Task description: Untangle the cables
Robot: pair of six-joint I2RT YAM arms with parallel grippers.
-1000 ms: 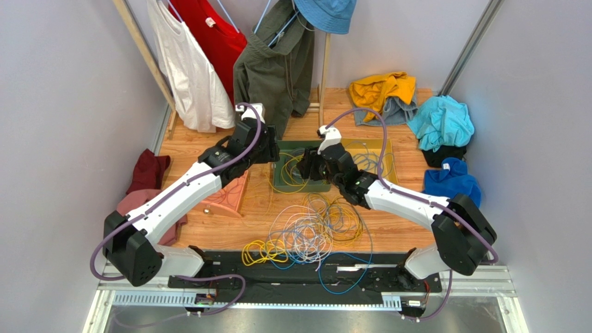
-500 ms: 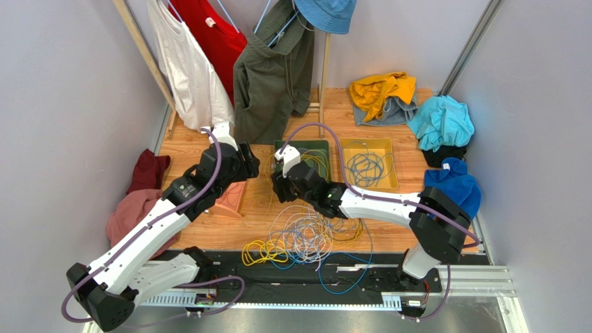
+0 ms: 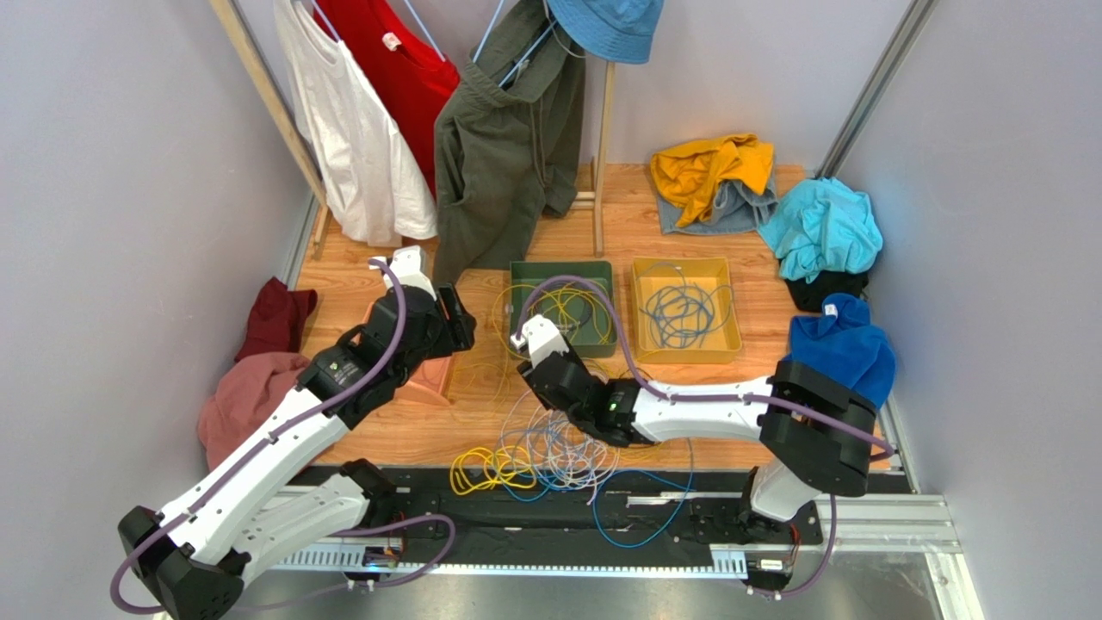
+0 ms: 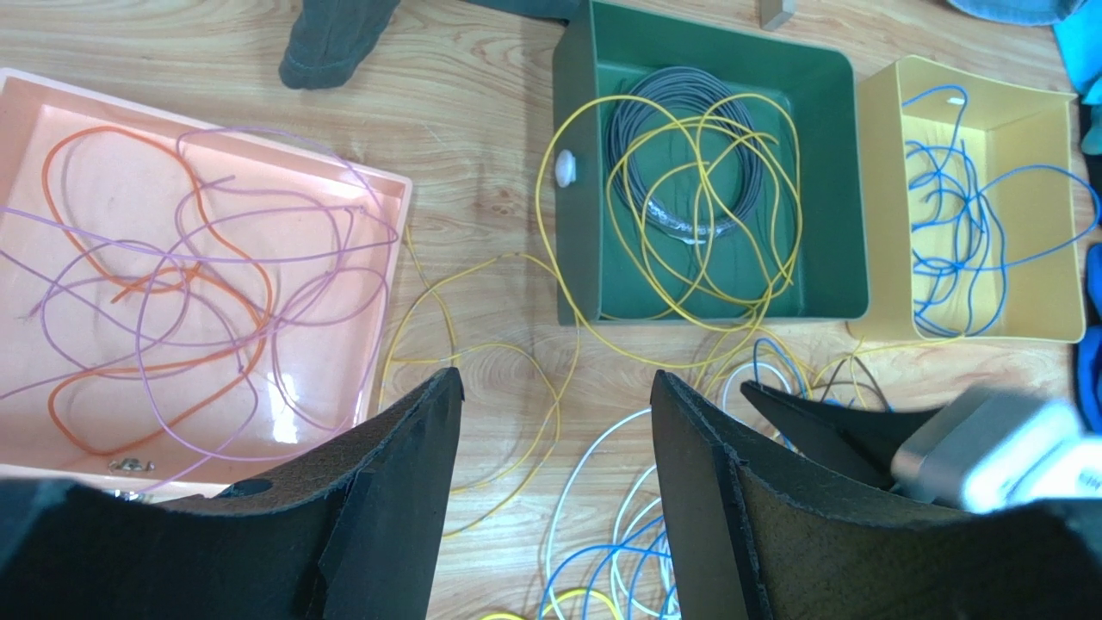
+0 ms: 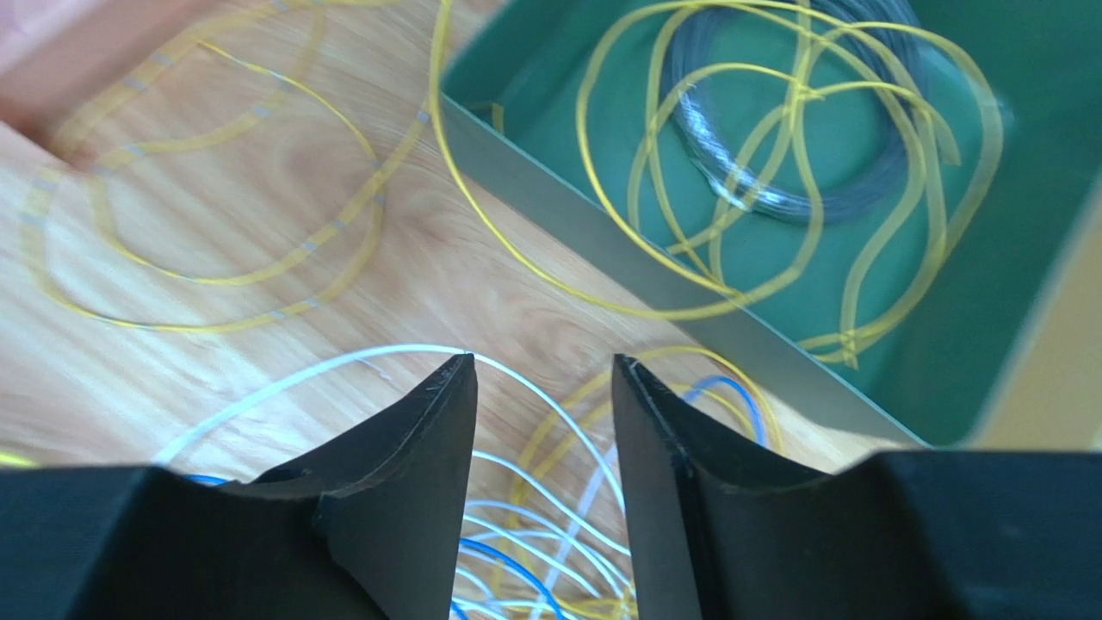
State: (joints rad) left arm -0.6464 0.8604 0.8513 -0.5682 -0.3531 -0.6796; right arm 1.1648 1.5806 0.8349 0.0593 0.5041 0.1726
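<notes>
1. The cables (image 3: pixel 569 446) form a loose tangle of thin, flexible yellow, blue and white-grey wires. They lie in overlapping loops on the light wooden table top (image 3: pixel 401 433), near the arms' bases, below the right gripper.
2. Several yellow loops trail from the tangle across the wood and over the near wall of the dark green rectangular tray (image 4: pixel 828 194).
3. The green tray holds a neat coil of dark grey cable (image 4: pixel 673 129) with slack yellow loops lying over it.
4. The yellow rectangular tray (image 4: pixel 1028 317), just beside the green one, holds loosely heaped blue wires.
5. The pale pink glossy tray (image 4: pixel 32 123), apart to the left, holds orange and lilac wires in wide open curves.
6. The left gripper (image 4: pixel 554 388) hangs above the wood between the pink and green trays. Its matt black fingers (image 4: pixel 401 491) stand well apart with nothing between them.
7. The right gripper (image 5: pixel 543 368) is over the far edge of the tangle. Its fingers (image 5: pixel 388 478) are parted, gripping nothing; a white wire lies on the wood below the gap.
</notes>
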